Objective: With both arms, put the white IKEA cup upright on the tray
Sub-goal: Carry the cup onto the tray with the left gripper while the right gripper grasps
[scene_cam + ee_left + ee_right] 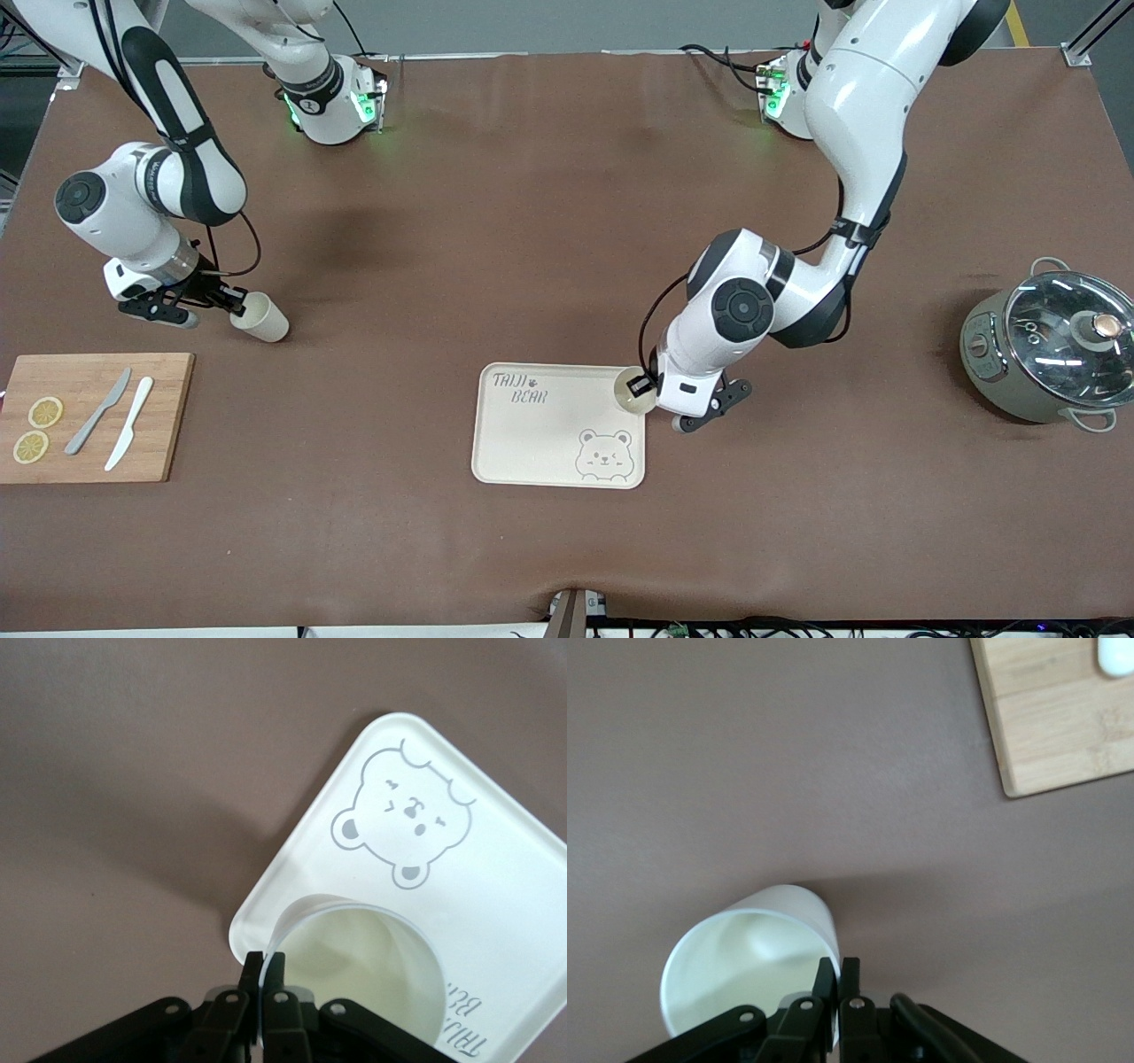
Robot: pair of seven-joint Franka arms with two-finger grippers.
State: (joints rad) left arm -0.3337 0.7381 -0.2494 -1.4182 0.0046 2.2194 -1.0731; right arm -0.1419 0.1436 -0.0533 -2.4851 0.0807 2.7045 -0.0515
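The cream bear tray [549, 434] lies on the brown table near its middle. My left gripper [640, 386] is shut on the rim of a white cup [632, 396], one finger inside and one outside. It holds the cup mouth-up over the tray's corner toward the left arm's end. The left wrist view shows this cup [372, 961], the tray [478, 877] and the gripper [266, 967]. My right gripper [232, 301] is shut on the rim of a second white cup [264, 319], tilted, low over bare table. The right wrist view shows that cup [744, 966] and the gripper [837, 973].
A wooden cutting board [159, 443] with two lemon slices [44, 412] and two knives [128, 424] lies at the right arm's end, nearer the camera than the second cup; its corner shows in the right wrist view [1054, 726]. A grey pot with a glass lid [1050, 350] stands at the left arm's end.
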